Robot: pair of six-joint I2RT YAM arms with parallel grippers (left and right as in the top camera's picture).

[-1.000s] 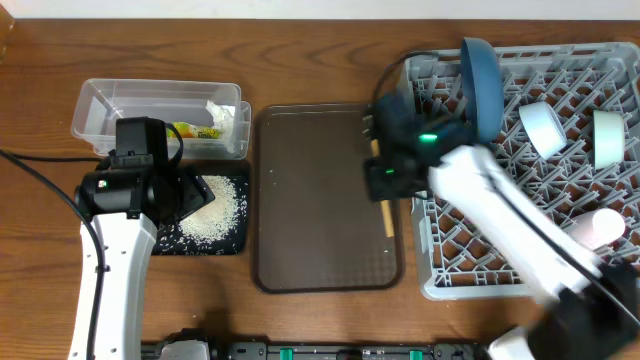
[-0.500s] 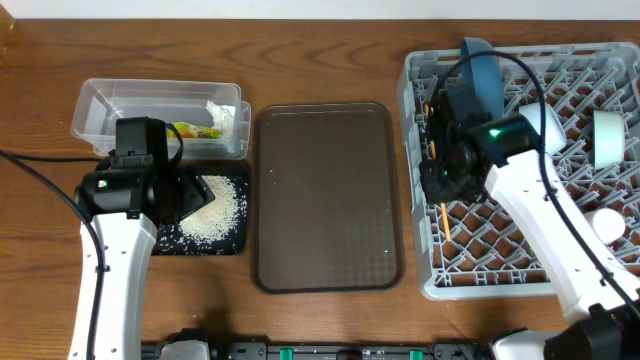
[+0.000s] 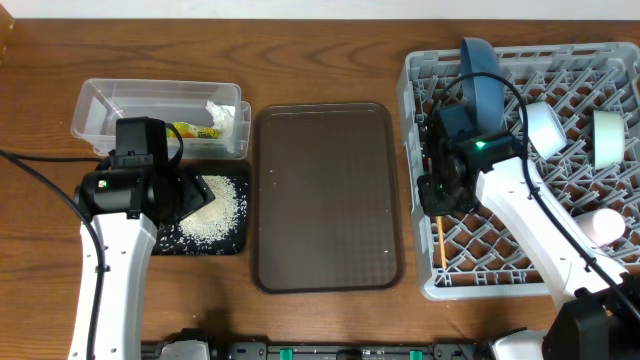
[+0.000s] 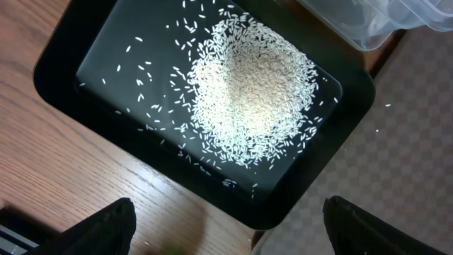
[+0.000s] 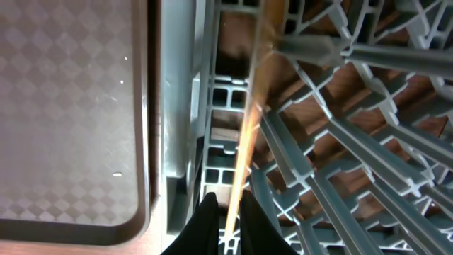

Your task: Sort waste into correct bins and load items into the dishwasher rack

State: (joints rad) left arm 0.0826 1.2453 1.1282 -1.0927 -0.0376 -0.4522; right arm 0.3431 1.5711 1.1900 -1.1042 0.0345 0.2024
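My right gripper [image 3: 438,196] is shut on the thin wooden stick [image 3: 440,238] and holds it in the left column of the grey dishwasher rack [image 3: 490,290]. The right wrist view shows the fingers [image 5: 228,219] pinching the stick [image 5: 251,120] among the rack's pegs [image 5: 333,163]. The dark-blue plate [image 3: 482,75], white-blue bowl [image 3: 545,128], mint-green bowl [image 3: 606,136] and pink cup [image 3: 606,226] stand in the rack. My left gripper [image 4: 233,234] is open and empty above the black tray [image 4: 71,78] of rice [image 4: 248,92]. The clear tub [image 3: 130,100] holds the napkin [image 3: 226,114] and wrapper [image 3: 190,130].
The brown serving tray [image 3: 325,195] lies between the black tray [image 3: 232,240] and the rack, with a few rice grains on it. Its edge runs beside the rack wall in the right wrist view [image 5: 71,106]. The clear tub's corner [image 4: 382,21] sits just beyond the black tray.
My right gripper carried the wooden stick from the brown tray's right edge over into the rack's left side and settled lower there. The left arm has not moved.
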